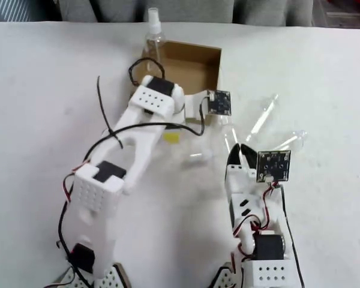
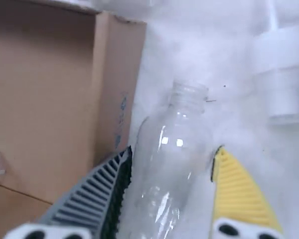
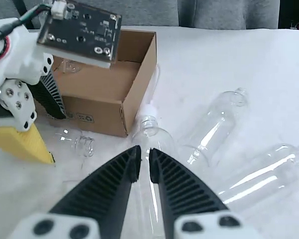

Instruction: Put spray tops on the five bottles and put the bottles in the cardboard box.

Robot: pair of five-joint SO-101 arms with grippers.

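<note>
The cardboard box [image 1: 195, 63] lies open at the far middle of the table, and a clear bottle with a white spray top [image 1: 153, 30] stands at its far left corner. My left gripper [image 2: 169, 154] is open beside the box wall [image 2: 119, 89], its grey and yellow fingers either side of an uncapped clear bottle [image 2: 174, 144] lying on the table. A loose white spray top [image 2: 284, 74] lies past that bottle. My right gripper [image 3: 144, 154] is shut and empty just above another uncapped bottle [image 3: 152, 137]. Two more uncapped bottles [image 3: 214, 124] [image 3: 269, 172] lie to its right.
The left arm [image 1: 138, 138] stretches diagonally from the near left to the box [image 3: 109, 84]. The left gripper [image 3: 57, 139] and its camera board [image 3: 82, 32] sit close to the right gripper's left. Open tabletop [image 1: 42, 90] spreads on the left and far right.
</note>
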